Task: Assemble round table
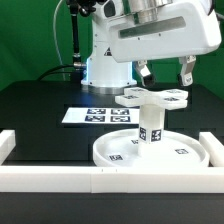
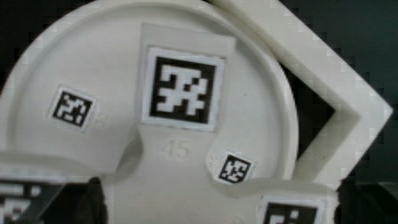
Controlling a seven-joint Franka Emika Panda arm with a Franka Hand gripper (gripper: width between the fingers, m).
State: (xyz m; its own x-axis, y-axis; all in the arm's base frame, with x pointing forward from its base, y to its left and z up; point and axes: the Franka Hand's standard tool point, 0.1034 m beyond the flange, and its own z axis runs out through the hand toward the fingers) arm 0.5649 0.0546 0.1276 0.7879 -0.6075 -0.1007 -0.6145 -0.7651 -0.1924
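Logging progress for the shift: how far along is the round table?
Done, it seems: the leg stands upright on the disc, with the cross base on top. In hand: nothing; the tool hangs open above the base. Left: I cannot tell whether the joints are tight.

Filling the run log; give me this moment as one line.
stage: base on leg | disc: flat on table | leg: upright on disc | base: atop leg | hand: open, above base, holding nothing
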